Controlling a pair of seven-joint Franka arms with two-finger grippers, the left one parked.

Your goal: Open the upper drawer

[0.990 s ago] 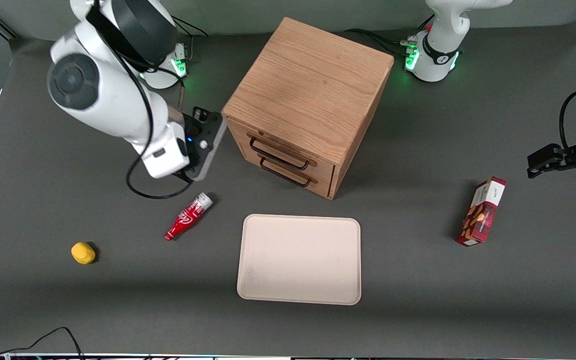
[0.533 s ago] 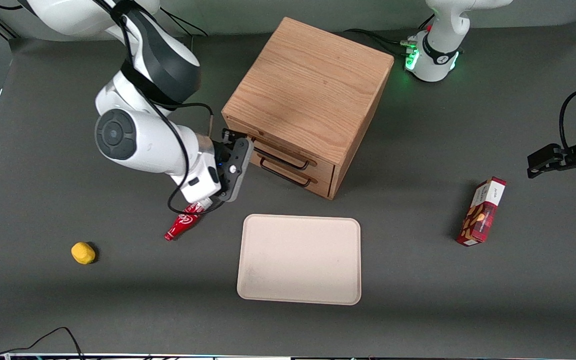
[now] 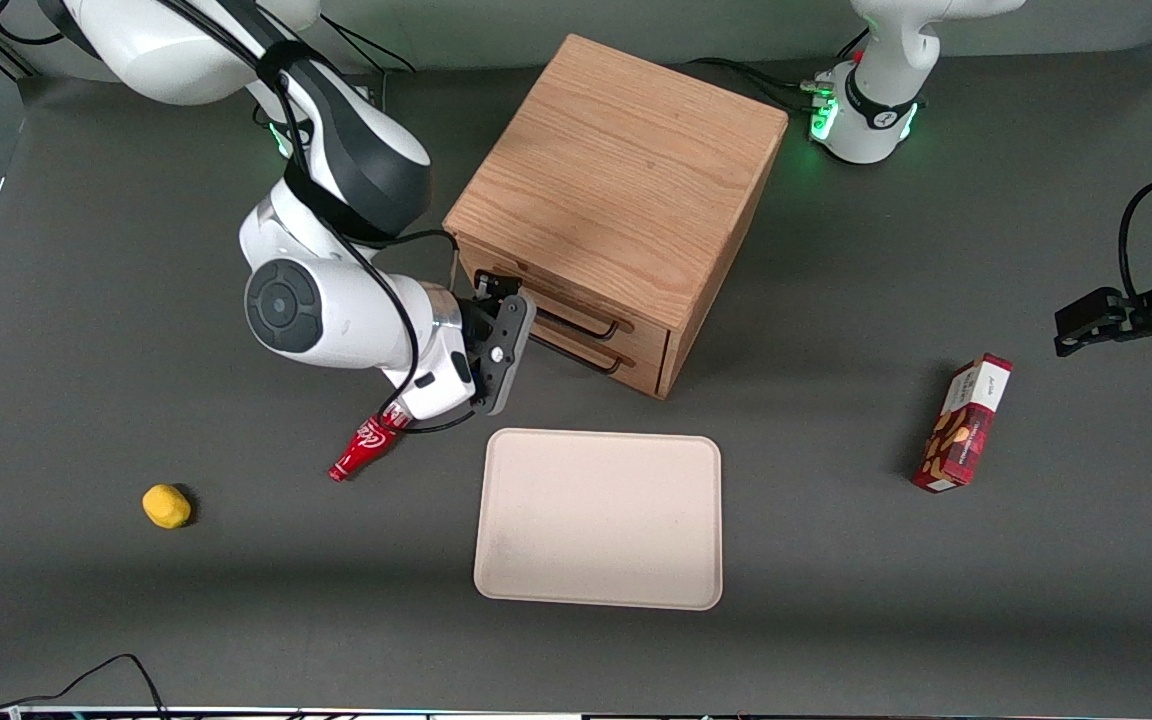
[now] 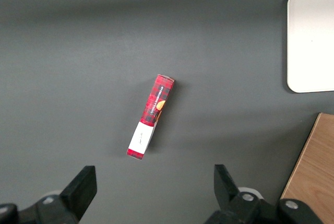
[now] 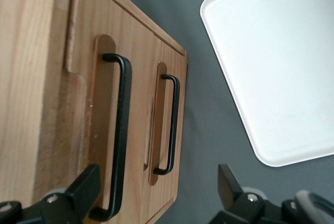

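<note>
The boxy oak cabinet stands at mid table with two shut drawers. The upper drawer has a thin black wire handle; the lower drawer's handle sits just under it. My right gripper is right in front of the drawer faces, at the working arm's end of the handles. In the right wrist view the gripper is open and empty. One finger is beside the end of the upper handle, and the lower handle lies between the fingers.
A white tray lies nearer the front camera than the cabinet, also in the right wrist view. A red bottle lies under my wrist. A yellow lump sits toward the working arm's end, a red box toward the parked arm's.
My right arm has swung in from the working arm's end of the table, bringing the gripper right up in front of the drawer handles. The drawers have not moved.
</note>
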